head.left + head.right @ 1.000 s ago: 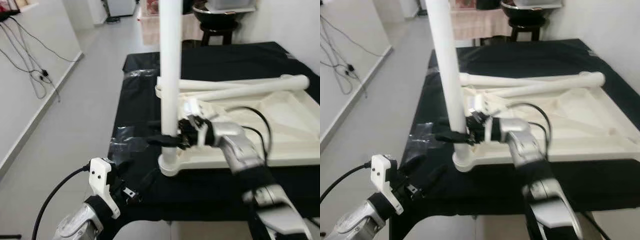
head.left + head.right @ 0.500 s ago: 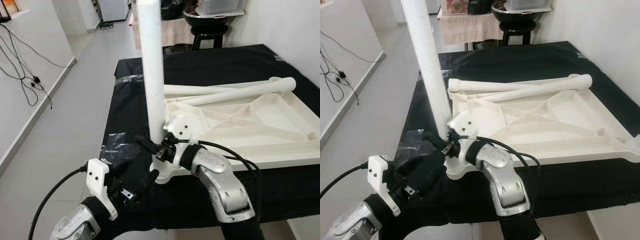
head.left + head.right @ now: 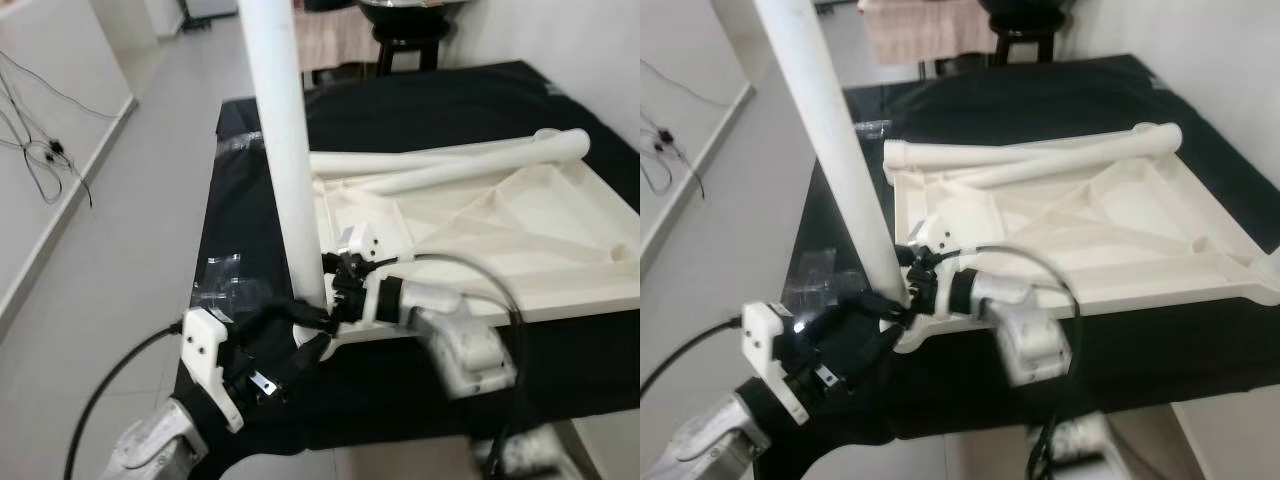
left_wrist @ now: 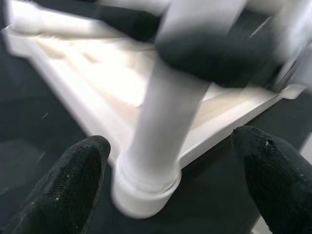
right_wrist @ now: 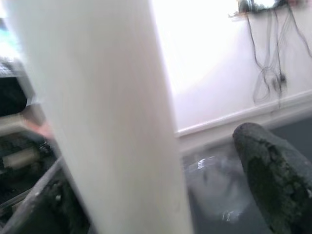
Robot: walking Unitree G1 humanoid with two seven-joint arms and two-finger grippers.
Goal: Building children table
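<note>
tabletop (image 3: 520,235) lay upside down on black-covered desk (image 3: 440,110), its near-left corner close to the desk's front edge | upright leg (image 3: 285,170) stood tilted in that corner socket | right hand (image 3: 318,300) open around leg low down | left hand (image 4: 170,185) spread apart, straddling leg base | two loose legs (image 3: 450,165) along far rim | open floor (image 3: 120,230) to the left

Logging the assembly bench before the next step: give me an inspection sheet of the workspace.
Surface: black cloth-covered table.
Job's things: white plastic tabletop lying upside down; tall white leg tube standing tilted in its near-left corner socket; two loose white leg tubes lying along the far edge.
Clutter: clear crinkled plastic wrap on the cloth.
Grippers: right gripper open around the standing leg near its base; left gripper open, fingers either side of the socket.
Cables: black cable on left arm; wires by the wall.
Surroundings: grey floor, white wall, dark stool behind.
</note>
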